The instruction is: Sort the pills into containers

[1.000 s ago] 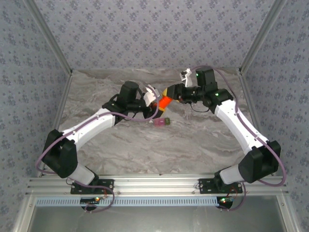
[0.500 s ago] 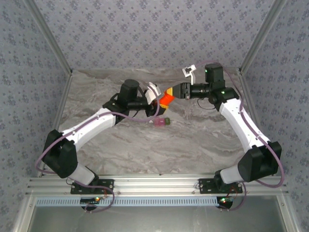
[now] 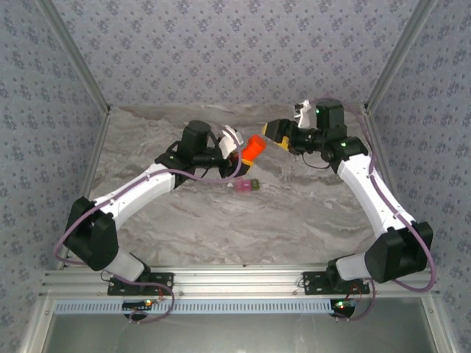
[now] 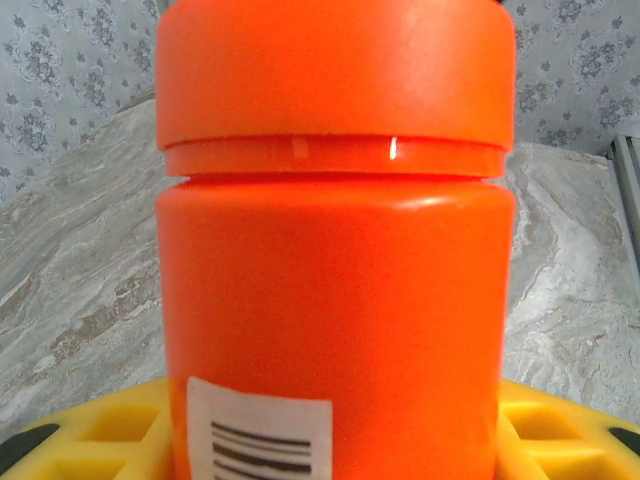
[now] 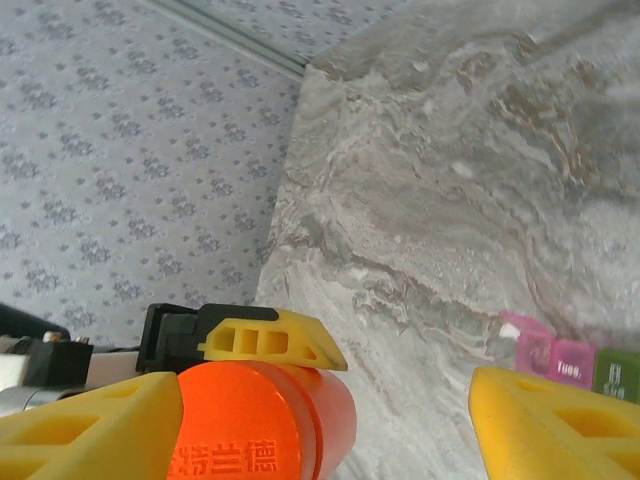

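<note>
While the big grey counter (image 3: pixel 184 220) lies under it all, the two arms reach in and meet over its far middle. The left end effector (image 3: pixel 237 145) is clamped on the orange bottle (image 3: pixel 252 149). It holds the bottle up off the counter, tipped over so that the top points at the other arm. From the left wrist, the bottle sits between the yellow fingers (image 4: pixel 560 430) and its lid looks to be on. The right end effector (image 3: pixel 281 134) is just beside the top of the bottle, with its fingers wide apart and nothing in them. The containers (image 3: pixel 246 186) are very small. They sit on the counter near the bottle, just below it in the top view, with the pink part joined to the green part. I think the job has hardly begun. The lid must come off, the pills must come out, and each one must go in its part. I cannot tell if anything is in the containers yet
</note>
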Motion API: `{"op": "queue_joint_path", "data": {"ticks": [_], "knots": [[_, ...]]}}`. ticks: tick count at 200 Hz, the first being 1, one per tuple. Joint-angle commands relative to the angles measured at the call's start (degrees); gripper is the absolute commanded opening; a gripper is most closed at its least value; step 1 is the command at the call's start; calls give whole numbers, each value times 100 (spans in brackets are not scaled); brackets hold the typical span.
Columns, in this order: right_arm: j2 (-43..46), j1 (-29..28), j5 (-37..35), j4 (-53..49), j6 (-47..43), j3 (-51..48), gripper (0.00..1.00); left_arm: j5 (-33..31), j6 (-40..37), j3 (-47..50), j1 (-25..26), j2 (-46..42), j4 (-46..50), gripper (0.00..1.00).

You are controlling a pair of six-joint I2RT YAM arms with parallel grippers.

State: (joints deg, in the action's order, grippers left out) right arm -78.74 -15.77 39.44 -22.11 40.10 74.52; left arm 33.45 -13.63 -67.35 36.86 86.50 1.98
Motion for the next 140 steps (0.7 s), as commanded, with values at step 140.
{"op": "queue_joint_path", "data": {"ticks": [140], "knots": [[-281, -811, -491, -534, 733, 438, 56, 162, 0, -191, -8, 139, 4, 0]]}}
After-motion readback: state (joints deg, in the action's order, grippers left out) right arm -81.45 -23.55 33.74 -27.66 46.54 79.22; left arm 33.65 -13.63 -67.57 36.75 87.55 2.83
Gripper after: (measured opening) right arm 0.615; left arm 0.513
